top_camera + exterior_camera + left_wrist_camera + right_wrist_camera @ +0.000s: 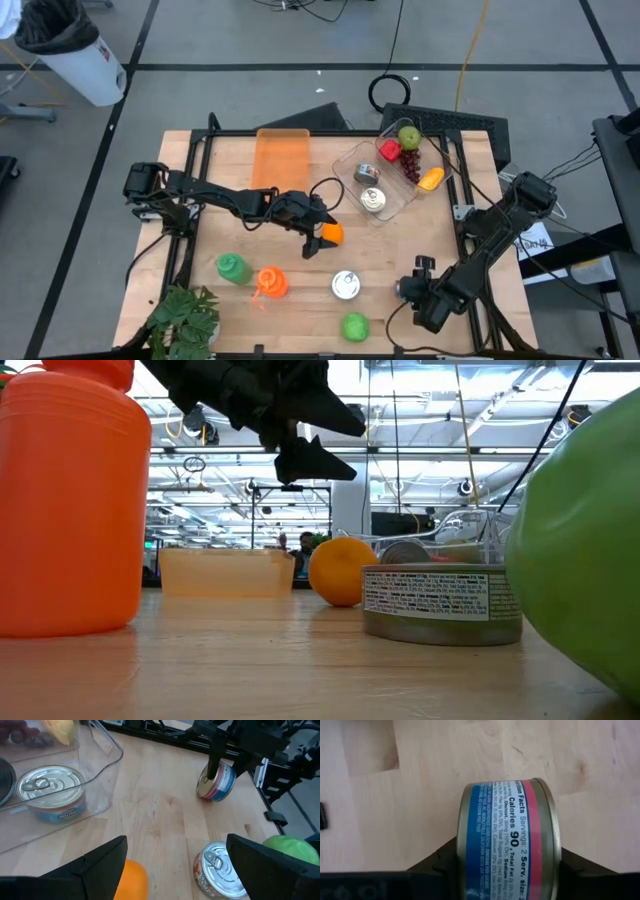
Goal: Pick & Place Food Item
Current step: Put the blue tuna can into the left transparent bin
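My left gripper (320,238) is open and hangs above a small orange (332,234) that rests on the wooden table; in the left wrist view the orange (133,881) shows by one finger's inner edge, and the low view shows a gap between gripper (308,440) and fruit (340,570). Near the table's near right corner, my right gripper (412,288) is shut on a blue-and-pink labelled can (507,840). A clear bin (392,200) near the far right holds an apple, grapes, cans and other foods. My right gripper pinches the blue-and-pink can between its two fingers, one on each flat end (206,782). The can is turned on its side, its curved label wall (510,835) facing the wrist camera. Its lower rim (214,798) is at the tabletop; whether it touches, I cannot tell.
A silver can (346,285), a green apple (354,326), an orange bottle (270,282) and a green bottle (232,267) stand along the near side. A leafy plant (185,318) fills the near left corner. An orange tray (282,155) lies at the far edge.
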